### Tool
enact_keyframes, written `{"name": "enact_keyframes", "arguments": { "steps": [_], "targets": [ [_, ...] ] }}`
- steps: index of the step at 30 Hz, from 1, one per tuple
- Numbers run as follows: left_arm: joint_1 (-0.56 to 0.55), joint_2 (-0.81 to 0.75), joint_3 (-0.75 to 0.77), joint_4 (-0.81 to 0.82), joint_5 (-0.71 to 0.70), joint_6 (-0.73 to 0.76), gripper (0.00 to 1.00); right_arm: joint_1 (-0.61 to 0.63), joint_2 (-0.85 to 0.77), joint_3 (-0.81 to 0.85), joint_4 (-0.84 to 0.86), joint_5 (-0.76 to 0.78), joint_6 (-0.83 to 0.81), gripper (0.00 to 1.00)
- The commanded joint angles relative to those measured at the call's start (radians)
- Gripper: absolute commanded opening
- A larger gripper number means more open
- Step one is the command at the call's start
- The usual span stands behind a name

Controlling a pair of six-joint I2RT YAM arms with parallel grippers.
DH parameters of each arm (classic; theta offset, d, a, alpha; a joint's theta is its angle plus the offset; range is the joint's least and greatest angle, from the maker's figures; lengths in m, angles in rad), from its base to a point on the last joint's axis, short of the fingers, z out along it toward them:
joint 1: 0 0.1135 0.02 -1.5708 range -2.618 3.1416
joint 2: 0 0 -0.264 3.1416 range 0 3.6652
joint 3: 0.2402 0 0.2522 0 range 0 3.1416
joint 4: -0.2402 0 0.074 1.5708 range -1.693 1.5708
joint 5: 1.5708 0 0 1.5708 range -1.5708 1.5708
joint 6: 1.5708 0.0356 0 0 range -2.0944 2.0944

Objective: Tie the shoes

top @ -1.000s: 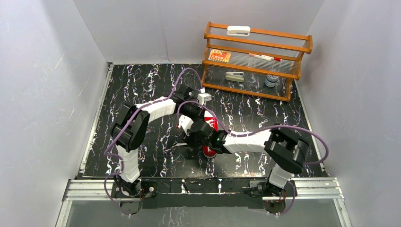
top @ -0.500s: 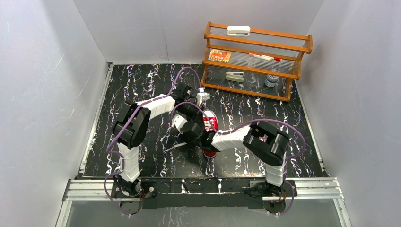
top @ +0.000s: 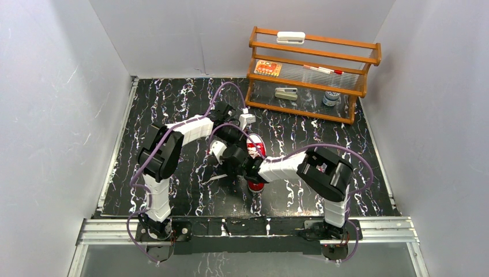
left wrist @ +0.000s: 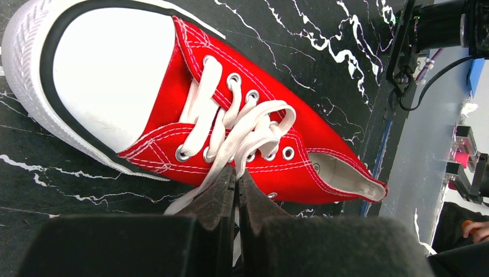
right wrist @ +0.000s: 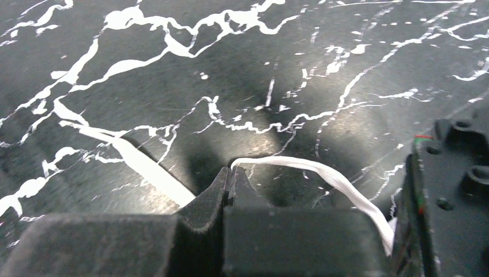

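Note:
The red shoe (left wrist: 323, 156) with a white toe cap (left wrist: 109, 69) lies on the black marbled table, and it shows mid-table (top: 256, 149) in the top view. Its white laces (left wrist: 248, 124) are loosely crossed over the eyelets. My left gripper (left wrist: 236, 173) is shut on one lace strand just beside the shoe's side. Left of the shoe, low over the table, my right gripper (right wrist: 230, 171) is shut on another lace strand (right wrist: 323, 173), which curves away to the right. A loose lace end (right wrist: 150, 170) lies flat on the table by the right fingers.
A wooden rack (top: 314, 75) with small items stands at the back right. Grey walls close in the table on three sides. Both arms cross close together over the middle of the table. A black arm part (right wrist: 455, 190) sits at the right edge of the right wrist view.
The right gripper has gone from open to shut on the lace. The right arm folded its elbow in and lowered its gripper a little. The left gripper stayed shut and barely moved.

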Motion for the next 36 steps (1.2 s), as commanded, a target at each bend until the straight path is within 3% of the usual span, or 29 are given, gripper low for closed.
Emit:
{"name": "enact_keyframes", "arguments": {
  "steps": [1,13,25,32,36],
  "targets": [
    [0.0,-0.055,-0.015,-0.027,0.052,0.001,0.0,-0.031,-0.04,0.017,-0.127,-0.248,-0.009,0.0],
    [0.0,-0.089,-0.037,-0.021,-0.075,-0.046,0.0,-0.046,-0.206,0.018,-0.243,-0.419,-0.036,0.0],
    [-0.011,-0.223,-0.222,0.272,-0.026,-0.348,0.0,-0.063,-0.416,-0.042,-0.313,-0.279,0.441,0.0],
    [-0.011,-0.253,-0.228,0.309,-0.095,-0.404,0.0,-0.076,-0.427,0.086,-0.657,-0.252,0.491,0.0],
    [-0.011,-0.232,-0.223,0.336,-0.097,-0.438,0.0,-0.124,-0.487,0.071,-0.847,-0.214,0.525,0.0]
  ]
}}
